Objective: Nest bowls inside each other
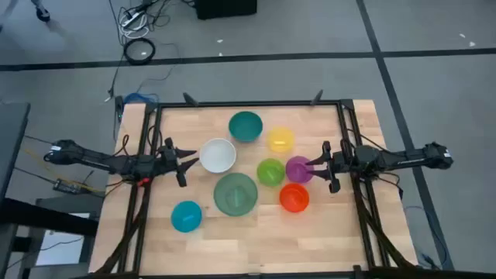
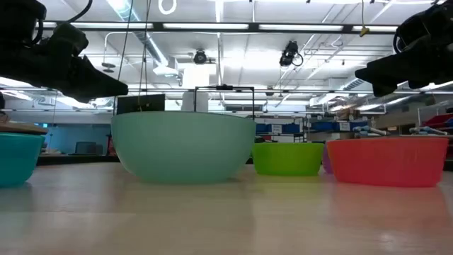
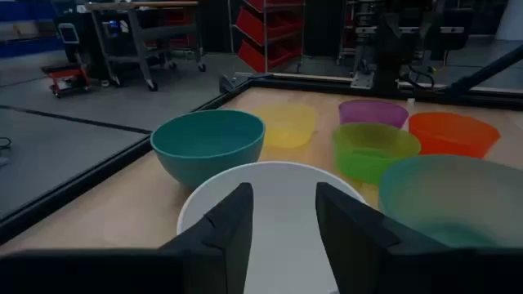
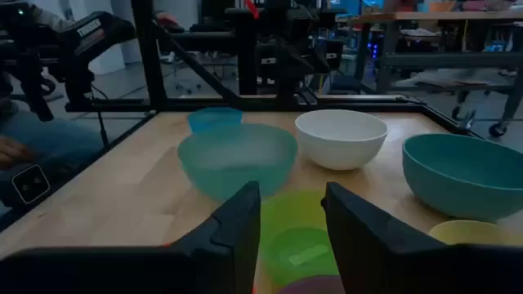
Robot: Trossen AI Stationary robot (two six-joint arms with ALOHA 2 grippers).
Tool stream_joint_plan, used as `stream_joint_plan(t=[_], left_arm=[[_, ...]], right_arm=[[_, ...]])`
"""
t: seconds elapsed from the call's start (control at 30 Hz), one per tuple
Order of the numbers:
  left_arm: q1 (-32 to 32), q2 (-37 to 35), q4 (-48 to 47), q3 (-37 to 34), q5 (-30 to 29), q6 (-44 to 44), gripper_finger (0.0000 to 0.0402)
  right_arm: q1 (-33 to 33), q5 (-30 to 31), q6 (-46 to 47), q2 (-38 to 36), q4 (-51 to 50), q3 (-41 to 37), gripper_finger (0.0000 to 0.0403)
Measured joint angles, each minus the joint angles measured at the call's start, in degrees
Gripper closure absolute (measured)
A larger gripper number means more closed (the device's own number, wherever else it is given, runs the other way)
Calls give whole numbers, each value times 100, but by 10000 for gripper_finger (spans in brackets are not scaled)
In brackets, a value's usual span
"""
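Note:
Several round bowls stand upright and apart on the wooden table: teal (image 1: 246, 126), yellow (image 1: 280, 140), white (image 1: 218, 155), lime (image 1: 270, 172), purple (image 1: 298, 170), orange (image 1: 294, 198), large sage green (image 1: 235, 194) and light blue (image 1: 186, 216). My left gripper (image 1: 190, 155) is open and hovers just left of the white bowl (image 3: 286, 175), above its near rim. My right gripper (image 1: 314, 164) is open and hovers at the purple bowl's (image 4: 315, 286) right side, with the lime bowl (image 4: 298, 237) ahead between its fingers. In the low view both grippers (image 2: 106, 85) (image 2: 368, 74) are above bowl height.
A dark metal frame (image 1: 248, 103) borders the table's far edge and both sides. Bare wood lies along the near edge (image 1: 256, 248). Beyond the table, in the right wrist view, a person's hand (image 4: 12, 151) shows at the room's side.

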Motion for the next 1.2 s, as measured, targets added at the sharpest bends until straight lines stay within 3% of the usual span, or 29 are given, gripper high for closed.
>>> stream_joint_plan(t=[1.07, 1.2], left_arm=[[2, 2, -1, 1, -1, 0, 257], [0, 0, 1, 1, -2, -2, 257]], right_arm=[[1, 1, -1, -1, -1, 0, 275], [-12, 133, -33, -2, 503, 2, 275]])
